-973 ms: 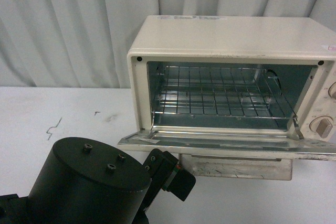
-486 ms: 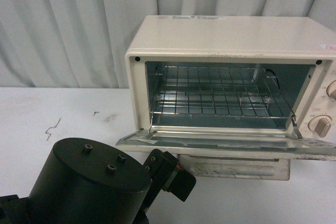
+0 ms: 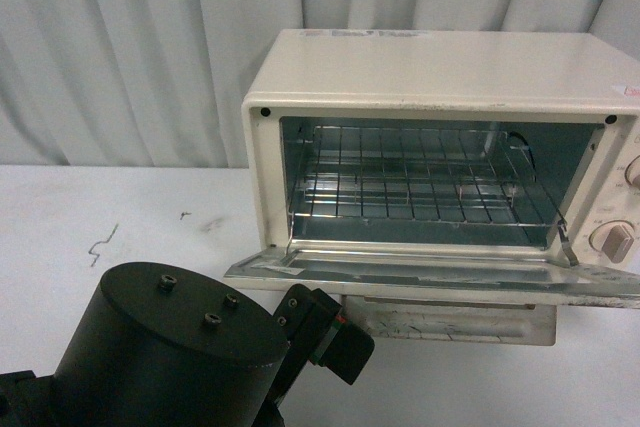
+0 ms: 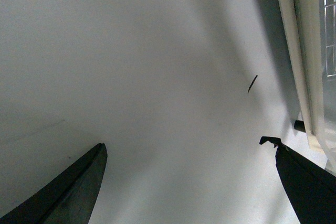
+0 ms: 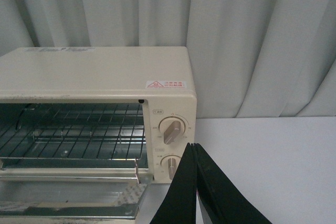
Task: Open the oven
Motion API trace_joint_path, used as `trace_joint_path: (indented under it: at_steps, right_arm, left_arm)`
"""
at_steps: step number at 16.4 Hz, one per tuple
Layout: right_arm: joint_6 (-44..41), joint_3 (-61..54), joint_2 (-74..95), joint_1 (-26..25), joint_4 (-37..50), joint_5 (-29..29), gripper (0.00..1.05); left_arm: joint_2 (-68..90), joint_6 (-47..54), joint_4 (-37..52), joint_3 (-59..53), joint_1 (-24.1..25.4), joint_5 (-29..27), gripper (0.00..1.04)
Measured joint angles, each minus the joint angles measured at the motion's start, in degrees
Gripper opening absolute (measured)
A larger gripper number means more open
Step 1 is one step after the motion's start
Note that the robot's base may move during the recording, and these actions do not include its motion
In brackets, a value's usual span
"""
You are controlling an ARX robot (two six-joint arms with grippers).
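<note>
since the door [image 3: 420, 275] hangs folded down just as it did a second ago, little has changed in front view. the oven [image 3: 430, 77] only twitched sideways and back, and the left arm [image 3: 170, 347] sits low on the near left as before. cavity and wire rack [image 3: 420, 182] fully exposed, handle [image 3: 450, 319] tucked under the door's front edge. judgement: the opening is done; what remains is backing off.

left wrist view: left gripper [image 4: 185, 144] spread wide, nothing between the fingers, bare white surface [image 4: 131, 77] beneath. the dropped door's edge runs along one side, just beside one fingertip, apparently not touching.

right wrist view: right gripper [image 5: 193, 153] pinched closed, fingers pressed together, holding nothing. oven sits ahead of it and toward the robot's left, the two knobs [image 5: 170, 129] nearest the fingertips. it looks clear of them, though i cannot tell for sure. oven stands on the surface before a pale curtain [image 5: 252, 35].
</note>
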Motion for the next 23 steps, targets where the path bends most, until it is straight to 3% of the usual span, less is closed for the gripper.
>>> trace_joint_path:
  at_steps: [5,22,23]
  right_arm:
    - [0.0,-3.4,-6.3,0.0,-1.9,0.0,0.02]
    - [0.0,-3.5,-26.7,0.0,-22.4,0.0,0.02]
    - [0.0,-3.4,-31.4,0.0,-30.0,-0.2,0.02]
  left_arm:
    - [0.0,0.0,0.0,0.0,0.0,0.0,0.98]
    - [0.0,0.0,0.0,0.0,0.0,0.0,0.98]
    - [0.0,0.0,0.0,0.0,0.0,0.0,0.98]
